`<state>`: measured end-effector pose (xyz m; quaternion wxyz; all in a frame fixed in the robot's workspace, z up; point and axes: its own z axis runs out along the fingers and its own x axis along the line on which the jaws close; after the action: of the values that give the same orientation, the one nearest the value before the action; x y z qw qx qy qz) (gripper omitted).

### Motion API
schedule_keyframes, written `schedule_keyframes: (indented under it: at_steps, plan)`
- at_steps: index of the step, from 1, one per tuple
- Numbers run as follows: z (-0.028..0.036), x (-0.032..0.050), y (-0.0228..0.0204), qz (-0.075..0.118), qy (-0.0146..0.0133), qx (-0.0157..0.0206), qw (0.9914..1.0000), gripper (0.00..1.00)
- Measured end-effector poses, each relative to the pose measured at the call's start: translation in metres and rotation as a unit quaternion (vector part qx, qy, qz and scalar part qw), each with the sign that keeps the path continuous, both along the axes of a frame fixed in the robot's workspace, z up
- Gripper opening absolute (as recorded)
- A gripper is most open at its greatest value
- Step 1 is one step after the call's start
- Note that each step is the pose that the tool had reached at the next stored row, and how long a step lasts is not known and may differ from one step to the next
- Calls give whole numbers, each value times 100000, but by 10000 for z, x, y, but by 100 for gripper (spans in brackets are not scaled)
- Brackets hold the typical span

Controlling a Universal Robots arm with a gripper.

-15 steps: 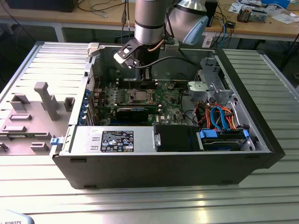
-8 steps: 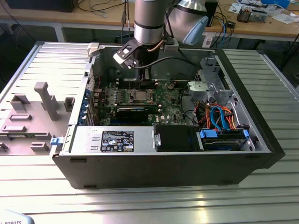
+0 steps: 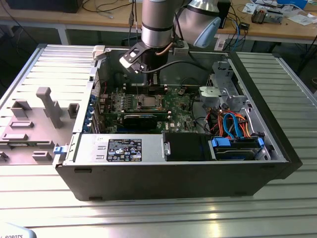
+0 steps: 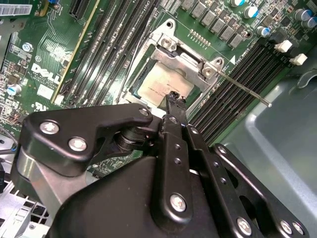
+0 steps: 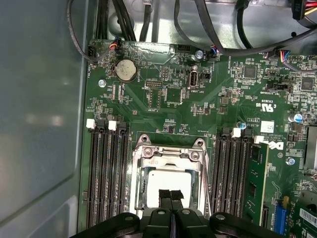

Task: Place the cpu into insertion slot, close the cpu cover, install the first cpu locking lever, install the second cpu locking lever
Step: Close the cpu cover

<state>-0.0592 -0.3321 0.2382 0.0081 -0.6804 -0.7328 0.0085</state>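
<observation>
You look to be at the cover step, so press straight down and keep the load on the metal frame, not on the chip's top. Move slowly (a skewed push could bind the plate against its hinge).

The hand [image 5: 171,195] hangs low inside the case [image 3: 173,173], which sits on the desk [image 3: 148,215]. Its two fingertips are pressed together with nothing between them. In both wrist views the tips sit directly over the cpu [image 5: 161,179], close above its near edge. I cannot tell whether they touch it.

The cpu lies in the slot [image 5: 135,178] in the middle of the board [image 5: 163,106], with memory slots [image 5: 106,173] on either side. The cover [image 4: 185,59] appears to be down around the chip, with the chip's pale top showing through the window. Whether it lies fully flat is hard to judge.

In the second wrist view a thin lever [image 4: 245,89] juts out from the cover's corner across the memory slots. That looks unlatched to me.
</observation>
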Motion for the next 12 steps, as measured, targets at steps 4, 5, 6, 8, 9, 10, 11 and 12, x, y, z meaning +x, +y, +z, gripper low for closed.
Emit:
schedule_keyframes:
  at_steps: [4, 5, 6, 8, 9, 10, 11, 12]
  plan:
    - [-4, -6, 0, -4, 1, 1, 100000, 11]
    - [-4, -8, 0, -4, 3, -3, 100000, 11]
    - [-5, -9, 0, 1, 0, -1, 100000, 11]
    - [-7, -10, 0, 3, -1, 1, 100000, 11]
    - [-10, -12, 0, -2, 0, 3, 100000, 11]
    - [-11, -14, 0, -4, -2, 3, 100000, 11]
    - [-13, -16, 0, -5, 1, 1, 100000, 11]
    - [-15, -20, 0, -6, 1, 1, 100000, 11]
